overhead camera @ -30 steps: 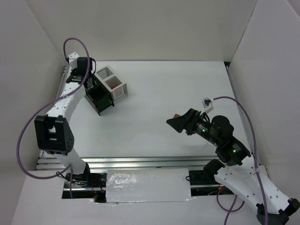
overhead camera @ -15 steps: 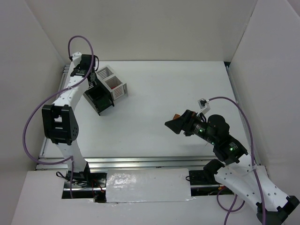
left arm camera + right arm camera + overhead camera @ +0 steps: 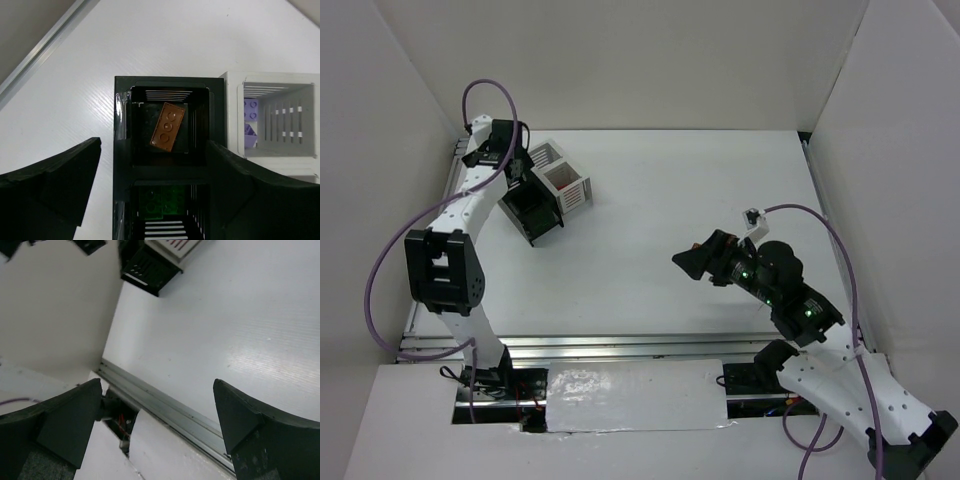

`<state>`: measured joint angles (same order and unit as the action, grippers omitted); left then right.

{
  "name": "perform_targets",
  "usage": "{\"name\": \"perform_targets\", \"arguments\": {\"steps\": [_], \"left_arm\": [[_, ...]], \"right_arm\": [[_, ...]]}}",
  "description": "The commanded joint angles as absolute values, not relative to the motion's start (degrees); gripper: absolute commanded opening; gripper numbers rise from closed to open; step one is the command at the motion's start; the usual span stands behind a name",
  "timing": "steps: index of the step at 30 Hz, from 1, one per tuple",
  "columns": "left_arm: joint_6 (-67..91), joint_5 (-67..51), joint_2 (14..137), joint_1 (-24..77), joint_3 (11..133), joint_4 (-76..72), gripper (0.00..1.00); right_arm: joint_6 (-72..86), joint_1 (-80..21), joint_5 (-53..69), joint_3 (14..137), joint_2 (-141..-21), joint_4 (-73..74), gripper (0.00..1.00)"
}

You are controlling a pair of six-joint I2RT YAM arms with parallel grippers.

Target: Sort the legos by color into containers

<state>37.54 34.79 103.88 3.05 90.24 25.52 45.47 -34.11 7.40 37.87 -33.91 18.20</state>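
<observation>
Brown brick (image 3: 167,126) and green brick (image 3: 159,205) lie in separate black bin (image 3: 121,150) compartments, purple bricks (image 3: 250,108) in white bin (image 3: 229,115).

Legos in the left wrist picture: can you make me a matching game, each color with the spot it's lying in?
Legos:
1. brown lego
2. green lego
3. purple legos

Spots:
A. white bin
B. black bin, lower cell in the picture
C. black bin, upper cell in the picture

Pairs: 1-C, 2-B, 3-A
</observation>
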Motion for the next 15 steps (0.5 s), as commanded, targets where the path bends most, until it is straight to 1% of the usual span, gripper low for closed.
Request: {"name": "perform_targets", "arguments": {"steps": [1,2,4,5,7,8,9,10,11,12,13,15], "left_arm": [[36.83,35.16,94.41,4.30,90.96,24.52,1.00],[36.04,34.11,91.44,5.00,91.40,25.13,1.00],[34.28,30.17,87.91,7.29,91.93,27.33,0.99],[34.10,28.84,83.71,9.21,91.32,28.12,1.00],[34.19,24.46,78.43,10.63,86.51,28.65,0.99],[34.71,22.52,72.05,11.59,84.05,28.39,0.99],[35.50,19.80,68.59,11.78,76.98,25.52,1.00],[35.51,13.51,61.42,11.95,72.99,23.66,0.99],[35.68,11.10,58.04,12.39,69.73,22.51,1.00],[35.68,9.25,55.22,12.57,63.69,21.72,1.00],[34.73,6.36,50.24,12.83,61.28,21.45,1.00],[33.76,4.67,45.90,13.01,57.23,24.50,1.00]], "right_arm": [[44.74,-33.93,0.10,39.81,-41.00,20.03,1.00],[44.91,-33.93,-4.96,41.55,-43.31,22.39,1.00],[45.26,-33.75,-9.91,42.97,-49.53,23.64,1.00],[45.61,-33.75,-15.07,44.63,-51.66,25.03,1.00],[47.01,-33.31,-19.84,46.22,-57.72,26.36,1.00],[47.46,-33.31,-21.86,47.80,-59.83,27.24,1.00],[48.16,-33.31,-24.67,48.68,-63.86,27.59,1.00],[48.43,-33.22,-26.09,49.65,-65.81,28.03,1.00],[48.86,-33.14,-27.67,51.75,-68.01,29.08,1.00],[48.52,-32.96,-29.25,52.81,-72.29,29.53,1.00],[48.52,-32.61,-30.22,55.35,-74.33,30.66,1.00],[47.38,-30.85,-31.11,57.65,-80.05,31.38,1.00]]}}
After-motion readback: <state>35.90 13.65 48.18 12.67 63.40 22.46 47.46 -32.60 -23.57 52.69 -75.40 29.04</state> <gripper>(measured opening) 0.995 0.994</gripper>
